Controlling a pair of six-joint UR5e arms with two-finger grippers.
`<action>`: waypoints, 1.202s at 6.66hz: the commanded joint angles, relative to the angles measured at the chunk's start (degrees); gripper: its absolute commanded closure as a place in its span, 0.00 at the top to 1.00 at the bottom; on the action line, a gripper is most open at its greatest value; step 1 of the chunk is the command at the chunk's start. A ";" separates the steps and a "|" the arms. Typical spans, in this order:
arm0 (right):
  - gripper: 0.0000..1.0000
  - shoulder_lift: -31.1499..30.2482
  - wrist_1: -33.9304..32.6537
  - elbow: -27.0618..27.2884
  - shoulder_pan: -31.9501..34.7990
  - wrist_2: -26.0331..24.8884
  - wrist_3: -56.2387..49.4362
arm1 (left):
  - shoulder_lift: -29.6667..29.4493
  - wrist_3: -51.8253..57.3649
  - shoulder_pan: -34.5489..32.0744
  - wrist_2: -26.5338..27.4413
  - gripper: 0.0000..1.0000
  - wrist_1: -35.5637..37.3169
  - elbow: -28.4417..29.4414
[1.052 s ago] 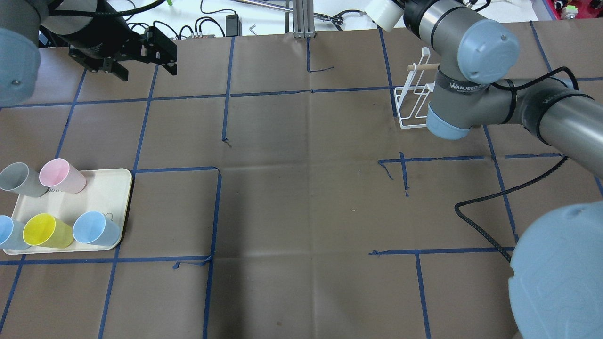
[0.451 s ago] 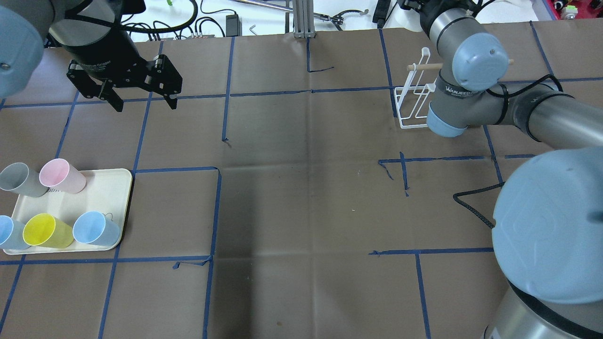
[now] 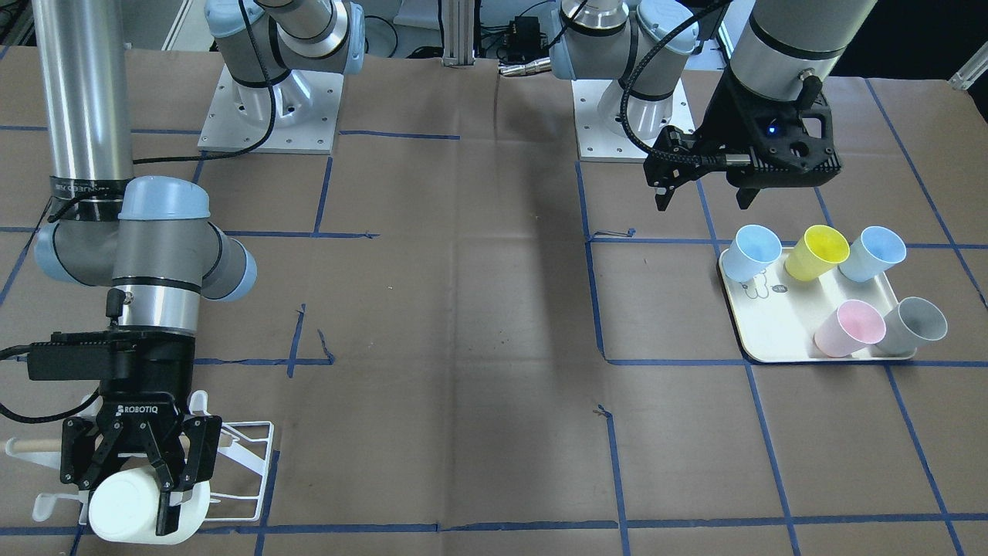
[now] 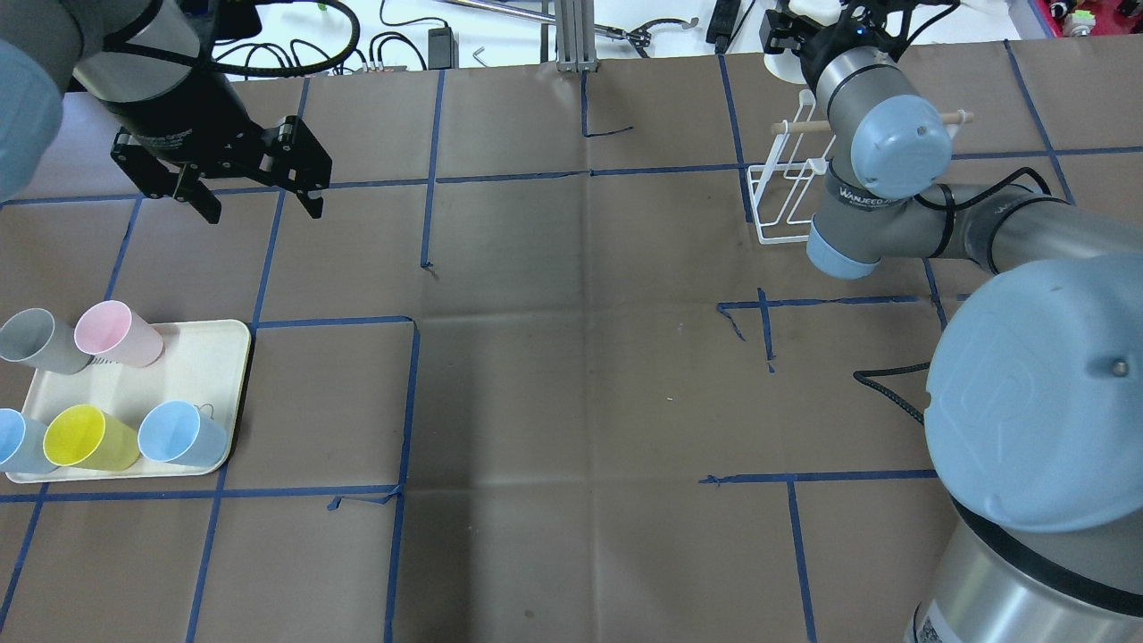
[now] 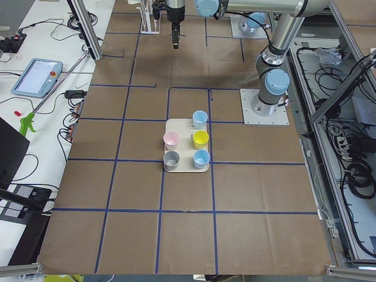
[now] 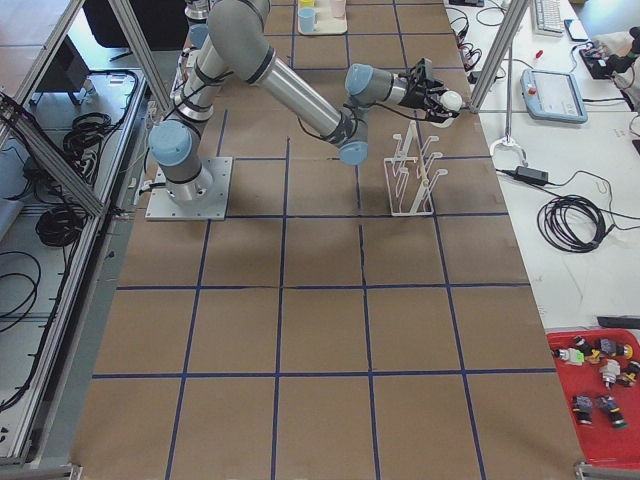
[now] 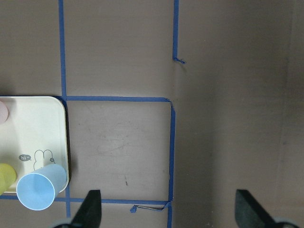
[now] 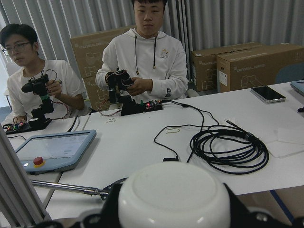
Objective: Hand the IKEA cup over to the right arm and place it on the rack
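My right gripper (image 3: 127,506) is shut on a white cup (image 3: 139,506), held tilted on its side just above the operators' end of the white wire rack (image 3: 247,455). The rack and its wooden dowel (image 4: 804,127) also show in the overhead view (image 4: 786,210). The cup fills the bottom of the right wrist view (image 8: 173,199) and shows in the exterior right view (image 6: 452,101). My left gripper (image 4: 264,212) is open and empty, above the table, some way from the cream tray (image 4: 205,357); its fingers (image 7: 90,211) frame bare table.
The tray (image 3: 772,328) holds a grey cup (image 4: 36,339), a pink cup (image 4: 112,332), a yellow cup (image 4: 85,438) and two blue cups (image 4: 179,433). Two operators (image 8: 147,52) sit behind a cable-strewn white table beyond the far edge.
My left gripper has moved nearer, toward the tray side, still open. My right arm has swung the white cup rightward along the far edge to the rack's end.
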 commanded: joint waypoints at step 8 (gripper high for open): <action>1.00 2.82 -1.07 1.67 -1.28 -0.43 0.39 | 9.56 29.85 26.48 0.72 0.99 17.25 -29.61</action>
